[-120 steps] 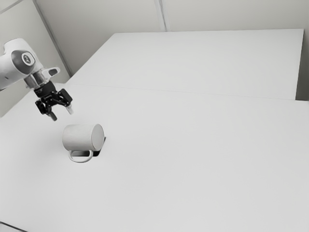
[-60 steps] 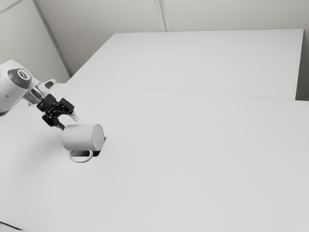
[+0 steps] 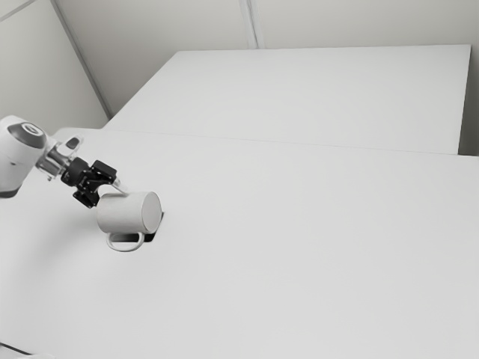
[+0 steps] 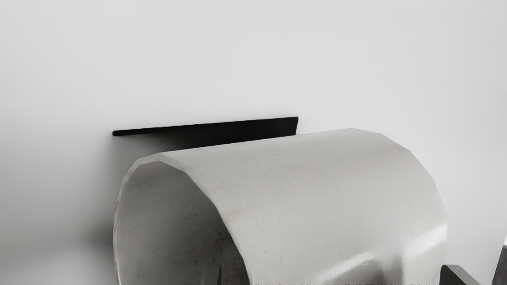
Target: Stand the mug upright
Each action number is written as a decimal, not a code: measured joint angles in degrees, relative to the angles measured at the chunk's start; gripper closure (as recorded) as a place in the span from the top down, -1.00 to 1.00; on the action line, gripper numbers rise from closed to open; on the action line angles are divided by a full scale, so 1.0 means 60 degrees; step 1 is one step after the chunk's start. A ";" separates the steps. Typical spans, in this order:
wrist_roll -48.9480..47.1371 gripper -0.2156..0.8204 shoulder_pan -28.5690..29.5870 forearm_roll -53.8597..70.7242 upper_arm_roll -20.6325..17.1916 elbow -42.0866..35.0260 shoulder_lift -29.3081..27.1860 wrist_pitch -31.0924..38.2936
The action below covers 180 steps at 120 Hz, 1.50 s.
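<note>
White mug (image 3: 123,213) lies unmoved on its side on the table (image 3: 299,247); the jaws, standing apart, have just come down close by its open mouth, presumably lining up a grip for righting it.

Counting by kind: one robot arm (image 3: 20,157), carrying one gripper (image 3: 94,182) with two fingers (image 4: 455,277); just one mug (image 3: 122,214), having one handle (image 3: 126,249) and one open mouth (image 4: 170,221); one black patch (image 4: 245,132), seen right beside the mug; one dark cord (image 3: 15,349), near the bottom corner at the exterior view's left; two pale flat surfaces (image 3: 299,247), one nearer and one farther, with one thin seam (image 3: 284,142) between the two; and, farther back, one upright strip (image 3: 251,24) along the wall (image 3: 359,22)
</note>
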 joint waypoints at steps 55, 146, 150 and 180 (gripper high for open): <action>0.1192 -0.08 0.0352 -0.1744 0.0030 -0.0376 -0.0014 -0.0758; 0.1897 -0.92 -0.0669 -0.0957 -0.0613 -0.0614 -0.1907 -0.0733; 0.1823 -0.92 -0.0917 -0.0589 -0.0610 -0.0599 -0.2068 -0.0730; 0.0794 -0.93 -0.2789 0.2371 -0.0582 -0.0590 -0.2937 -0.0361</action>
